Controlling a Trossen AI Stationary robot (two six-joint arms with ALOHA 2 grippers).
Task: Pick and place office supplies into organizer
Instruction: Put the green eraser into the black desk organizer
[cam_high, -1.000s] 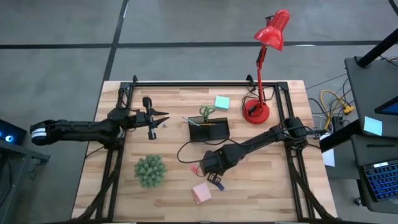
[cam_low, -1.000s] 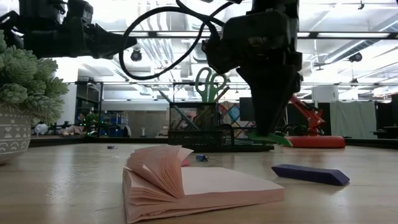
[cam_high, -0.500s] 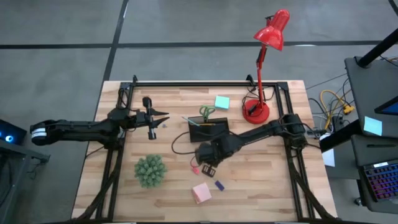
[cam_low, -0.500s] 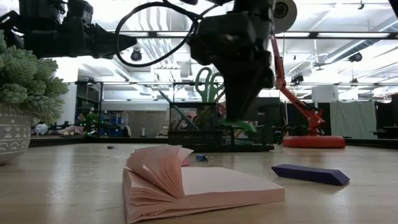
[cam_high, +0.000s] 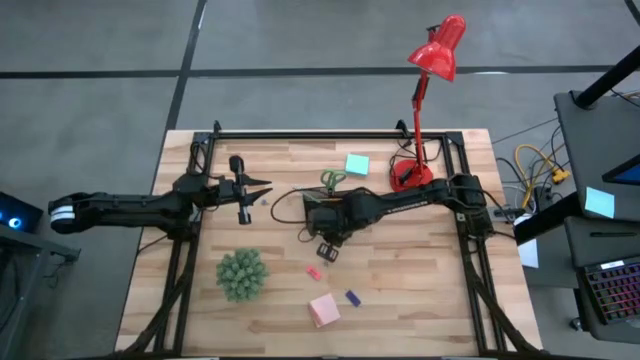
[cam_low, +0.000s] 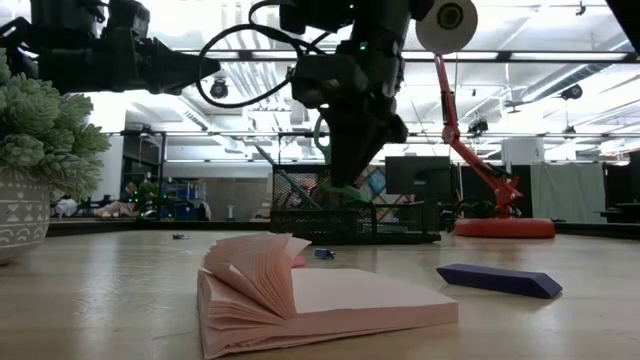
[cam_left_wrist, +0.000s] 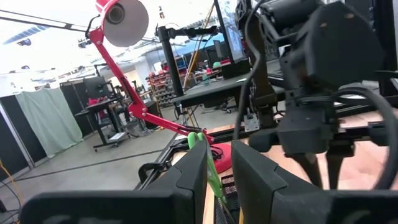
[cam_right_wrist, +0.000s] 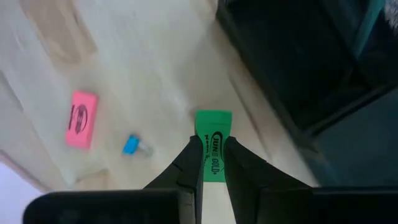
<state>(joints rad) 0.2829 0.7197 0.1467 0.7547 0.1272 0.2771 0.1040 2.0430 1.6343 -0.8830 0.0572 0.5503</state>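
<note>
My right gripper (cam_high: 326, 249) hovers just on the near side of the black organizer (cam_high: 352, 207), shut on a green eraser (cam_right_wrist: 213, 132); the low view shows the eraser (cam_low: 346, 191) raised in front of the organizer (cam_low: 400, 222). My right arm covers much of the organizer from above. Green-handled scissors (cam_high: 332, 180) stand in it. On the table lie a pink eraser (cam_high: 313, 272), a purple eraser (cam_high: 352, 297), a pink sticky-note pad (cam_high: 323, 309) and a teal pad (cam_high: 356, 164). My left gripper (cam_high: 266, 189) waits open at the table's left. My right gripper pinches the green eraser between its two fingers (cam_right_wrist: 188, 163), which lie on the long sides at one end (cam_right_wrist: 211, 167). The other end (cam_right_wrist: 213, 119) sticks out past the fingertips. The fingers come from above, pointing down. The eraser is lifted clear of the table.
A spiky green plant ball (cam_high: 241, 273) sits at the near left. The red lamp's base (cam_high: 412, 177) stands right of the organizer, its stem rising behind. A small blue item (cam_right_wrist: 132, 145) lies near the pink eraser (cam_right_wrist: 82, 119). Black frame rails border the table.
My right gripper has carried the green eraser from beside the purple eraser toward the table's far edge and slightly left, toward the organizer, rising as it went. The purple eraser and the pink pad have stayed in place.
</note>
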